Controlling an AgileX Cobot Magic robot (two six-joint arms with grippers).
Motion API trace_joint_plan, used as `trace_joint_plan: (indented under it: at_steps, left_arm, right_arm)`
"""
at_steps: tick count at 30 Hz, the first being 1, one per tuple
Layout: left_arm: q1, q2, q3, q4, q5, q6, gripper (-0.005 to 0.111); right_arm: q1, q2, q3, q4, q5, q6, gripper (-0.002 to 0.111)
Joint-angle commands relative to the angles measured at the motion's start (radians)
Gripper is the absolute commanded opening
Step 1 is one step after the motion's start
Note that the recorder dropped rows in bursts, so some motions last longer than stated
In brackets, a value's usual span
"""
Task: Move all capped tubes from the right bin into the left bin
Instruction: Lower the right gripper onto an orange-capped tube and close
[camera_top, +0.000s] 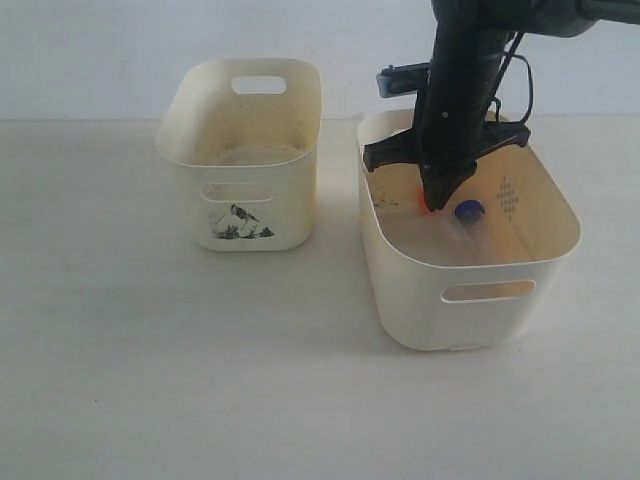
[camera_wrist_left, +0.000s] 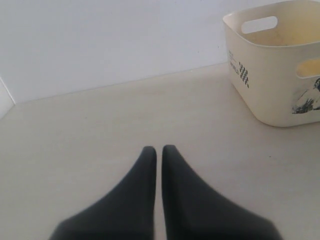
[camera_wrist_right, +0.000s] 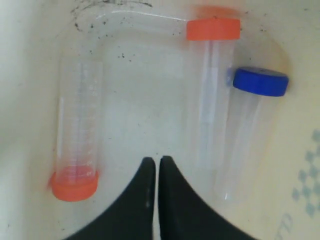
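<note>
Three capped tubes lie on the floor of the right bin (camera_top: 480, 290): one with an orange cap (camera_wrist_right: 75, 182), a second orange-capped tube (camera_wrist_right: 212, 30), and a blue-capped tube (camera_wrist_right: 260, 82). In the exterior view only an orange cap (camera_top: 421, 199) and the blue cap (camera_top: 468, 210) show. My right gripper (camera_wrist_right: 158, 161) is shut and empty, lowered inside the right bin, its tip between the first orange-capped tube and the other two. The left bin (camera_top: 245, 150) stands at the left and looks empty. My left gripper (camera_wrist_left: 159, 149) is shut over bare table, with the left bin (camera_wrist_left: 280, 75) off to one side.
The two bins stand side by side on a pale table (camera_top: 150, 360) with a narrow gap between them. A white wall (camera_top: 100, 50) rises behind. The right arm (camera_top: 465, 70) comes down from above into the right bin.
</note>
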Motion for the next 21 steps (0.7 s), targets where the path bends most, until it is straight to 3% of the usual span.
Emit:
trace_joint_plan:
  at_steps: [1, 4, 8, 21]
  left_arm:
    - [-0.001, 0.000, -0.004, -0.004, -0.010, -0.013, 0.004]
    - [-0.001, 0.000, -0.004, -0.004, -0.010, -0.013, 0.004]
    - [-0.001, 0.000, -0.004, -0.004, -0.010, -0.013, 0.004]
    - [-0.001, 0.000, -0.004, -0.004, -0.010, -0.013, 0.004]
  right_arm:
    - [-0.004, 0.015, -0.003, -0.008, 0.004, 0.001, 0.002]
    - [-0.004, 0.048, -0.003, -0.011, 0.004, 0.001, 0.002]
    - [-0.004, 0.065, -0.003, -0.157, 0.004, 0.039, 0.003]
    - [-0.004, 0.091, -0.003, -0.113, 0.004, -0.003, 0.003]
